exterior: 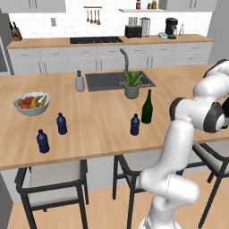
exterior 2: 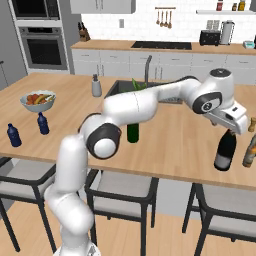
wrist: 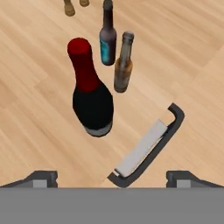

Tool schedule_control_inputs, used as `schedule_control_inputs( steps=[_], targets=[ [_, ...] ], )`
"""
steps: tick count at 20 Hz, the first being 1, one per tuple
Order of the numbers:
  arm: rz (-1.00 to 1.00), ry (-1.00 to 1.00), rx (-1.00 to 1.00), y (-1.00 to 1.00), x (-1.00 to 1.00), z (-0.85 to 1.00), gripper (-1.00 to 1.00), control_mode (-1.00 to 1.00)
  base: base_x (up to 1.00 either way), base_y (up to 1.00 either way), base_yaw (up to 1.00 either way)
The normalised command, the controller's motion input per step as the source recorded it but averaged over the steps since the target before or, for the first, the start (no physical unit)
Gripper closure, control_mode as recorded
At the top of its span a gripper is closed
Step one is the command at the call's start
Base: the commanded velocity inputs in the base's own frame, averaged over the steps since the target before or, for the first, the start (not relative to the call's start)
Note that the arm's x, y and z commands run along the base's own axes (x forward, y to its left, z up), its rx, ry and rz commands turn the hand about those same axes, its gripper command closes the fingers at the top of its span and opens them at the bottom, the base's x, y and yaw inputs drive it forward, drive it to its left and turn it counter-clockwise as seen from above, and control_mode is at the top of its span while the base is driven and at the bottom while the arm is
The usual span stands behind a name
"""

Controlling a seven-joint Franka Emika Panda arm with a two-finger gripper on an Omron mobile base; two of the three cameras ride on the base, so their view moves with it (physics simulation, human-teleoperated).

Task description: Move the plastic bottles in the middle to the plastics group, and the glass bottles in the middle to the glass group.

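The gripper (wrist: 112, 177) hangs wide open and empty above the red-topped near-black wine bottle (wrist: 90, 98), which stands upright on the wooden counter (exterior 2: 175, 145) beside two slimmer glass bottles (wrist: 116, 48), while the green bottle (exterior: 147, 108) and a stubby blue bottle (exterior: 135, 125) stand mid-counter, and a bowl (exterior: 32, 108) holds fruit.

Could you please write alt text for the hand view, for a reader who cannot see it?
The open claw hangs over a wooden counter above an upright near-black, red-topped wine bottle. Two slimmer bottles stand beyond it.
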Motion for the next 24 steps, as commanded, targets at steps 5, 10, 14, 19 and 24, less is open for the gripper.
schedule_control_inputs(
  steps=[5,10,14,19,24],
  targets=[
    [0.01,0.0,-0.01,0.99,-0.61,0.0,-1.0,-1.0,0.0,0.0,0.0],
    [0.06,0.02,0.0,1.0,-0.06,0.0,-1.0,-1.0,0.0,0.0,0.0],
    [0.12,0.08,0.0,1.0,0.0,0.0,-1.0,-1.0,0.0,0.0,0.0],
    [0.19,0.13,0.0,0.9,0.0,0.0,-1.0,-1.0,0.0,0.0,0.0],
    [0.22,0.1,0.0,0.86,0.25,-0.01,-1.0,-1.0,0.0,0.0,0.0]
  ],
)
